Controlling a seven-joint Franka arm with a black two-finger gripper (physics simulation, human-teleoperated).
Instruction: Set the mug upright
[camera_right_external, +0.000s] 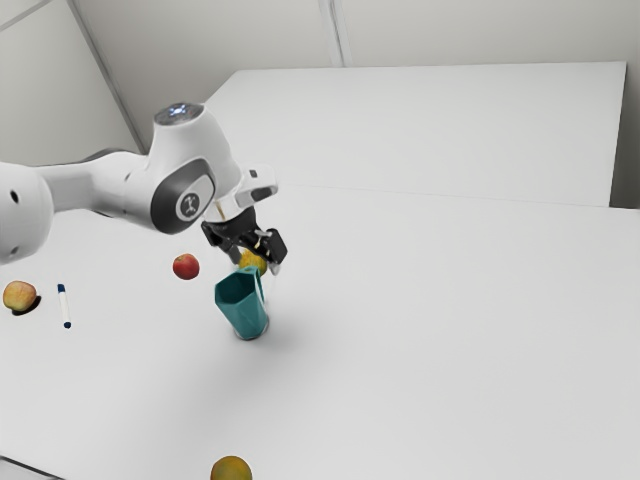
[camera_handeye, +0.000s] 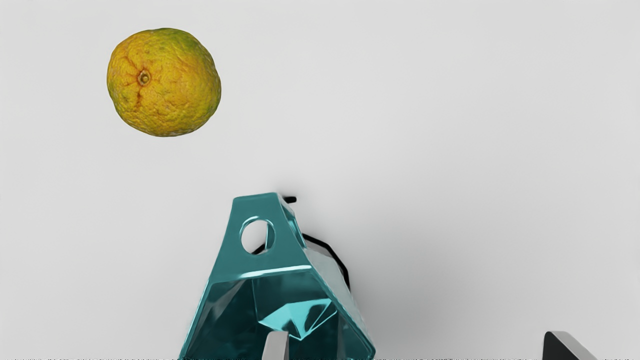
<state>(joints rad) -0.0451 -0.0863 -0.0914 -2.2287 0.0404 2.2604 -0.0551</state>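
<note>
The teal mug (camera_right_external: 243, 306) stands on its base on the table with its mouth facing up; whether it leans slightly I cannot tell. My gripper (camera_right_external: 256, 260) is just above and behind it in the exterior view. Looking down in the wrist view, I see into the mug (camera_handeye: 260, 300), its handle with a round hole pointing toward the orange. The gripper (camera_handeye: 421, 345) is open: one finger overlaps the mug's mouth, the other is off beyond its wall over bare table. Whether that first finger is inside the mug or above it is unclear.
An orange (camera_handeye: 164, 82) lies near the handle side of the mug. On the white table (camera_right_external: 450, 330) are also a red apple (camera_right_external: 186, 266), a yellowish apple (camera_right_external: 19, 295), a marker (camera_right_external: 64, 306) and another round fruit (camera_right_external: 231, 469) at the exterior view's bottom edge.
</note>
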